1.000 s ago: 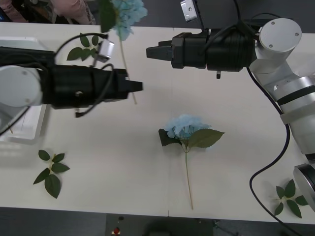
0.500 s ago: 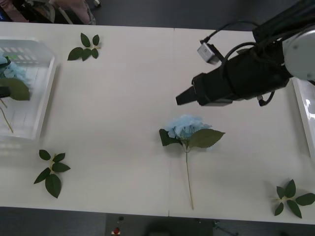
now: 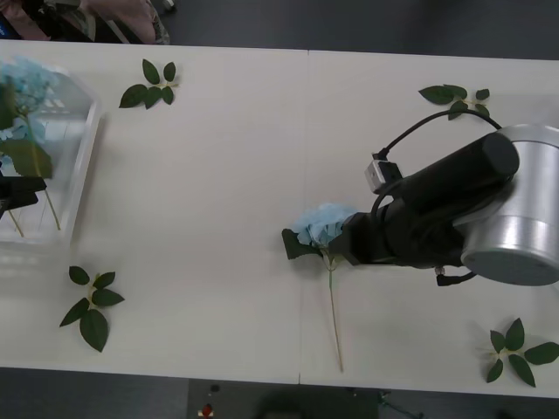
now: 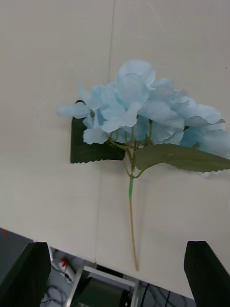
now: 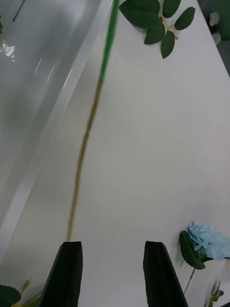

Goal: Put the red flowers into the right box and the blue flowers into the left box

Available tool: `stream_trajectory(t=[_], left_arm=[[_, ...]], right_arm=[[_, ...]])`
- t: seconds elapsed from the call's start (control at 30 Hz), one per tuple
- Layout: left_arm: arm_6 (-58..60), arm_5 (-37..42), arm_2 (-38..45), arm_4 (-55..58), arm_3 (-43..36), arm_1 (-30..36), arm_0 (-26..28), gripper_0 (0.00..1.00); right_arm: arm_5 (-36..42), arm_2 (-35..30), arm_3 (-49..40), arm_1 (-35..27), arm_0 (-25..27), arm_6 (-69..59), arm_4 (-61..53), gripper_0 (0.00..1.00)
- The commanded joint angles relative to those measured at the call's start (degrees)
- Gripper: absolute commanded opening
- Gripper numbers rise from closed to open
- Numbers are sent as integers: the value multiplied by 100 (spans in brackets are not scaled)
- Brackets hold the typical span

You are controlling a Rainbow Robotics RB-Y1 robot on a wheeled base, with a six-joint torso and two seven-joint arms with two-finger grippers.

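Writing appears nowhere; right pincer (image 4: pixel 115 273) gapes wide at blue flower (image 4: pixel 143 112), left pincer (image 5: pixel 112 271) parted beside stem (image 5: pixel 91 124).

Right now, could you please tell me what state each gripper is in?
Left gripper: open, nothing between its fingers; a blue flower's stem beside one.
Right gripper: open above the blue flower on the table, holding nothing.

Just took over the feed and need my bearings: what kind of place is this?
Probably a lab or office test setup, not a flower shop: a plain white table made of butted panels, artificial blue flowers and loose leaf sprigs spread over it, and a slotted plastic box at the left edge.
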Motion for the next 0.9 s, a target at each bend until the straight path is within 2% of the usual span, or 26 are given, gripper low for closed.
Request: stream_trajectory(t=[0.03,0.2,0.43,0.57,0.63,0.7,0.77,0.8,0.9], left_arm=[[-357,-36,107,52,-19,116,-123,68],[-471,-45,107,78,-10,116,-123,71],[-577,43,309,738,51,124,-114,84],[-674,1194,1390,1652,-327,397,-132,86],[-630,1678,1830,1511,-696,573,-193,86],[-612,2064,2067,993,-1443,599,-343,88],[-612,1994,1961,360,-2199,467,-413,91],[-594,1801,1777,-238,-2805,309,-440,91],[-524,1326,1126,-1521,-3851,-174,-431,92]], right_arm=[[298,398,-117,444,-74,-397,780,82],[509,759,24,858,-4,-643,1457,81],[614,987,551,1244,31,-687,1861,82],[597,1110,920,1455,49,-652,2063,82],[553,1233,1017,1473,40,-643,2151,81],[438,1427,1131,1473,40,-679,2292,82],[359,1550,1202,1473,40,-696,2371,82],[342,1638,1254,1464,31,-705,2415,82],[289,1857,1395,1464,31,-723,2564,81]])
